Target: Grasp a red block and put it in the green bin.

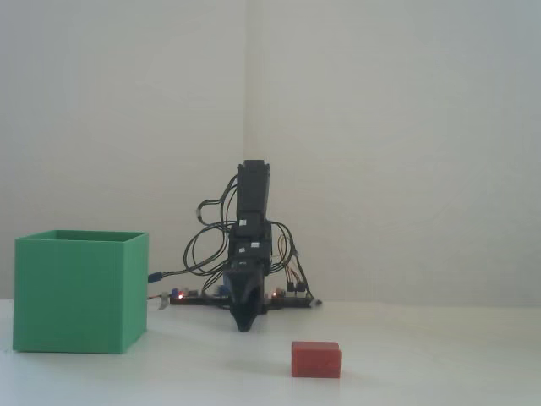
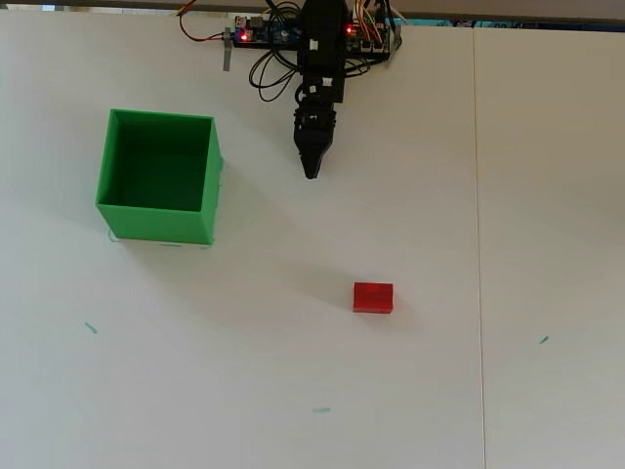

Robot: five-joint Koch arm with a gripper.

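fingertips of the black gripper [image 2: 312, 173] come to one dark point with no gap showing, so the jaws look closed on nothing, tucked low near the arm's base, presumably a rest pose with the reach not yet begun. small matte red rectangular block [image 2: 373, 297] lies flat on the white table [image 2: 547, 195], well apart from the gripper and slightly right of it in the overhead view. large bright green open cube bin [image 2: 156, 178] stands left, empty. nothing blocks either path; loose black wires [image 1: 203, 245] and a lit circuit board [image 2: 264, 31] sit behind the arm.
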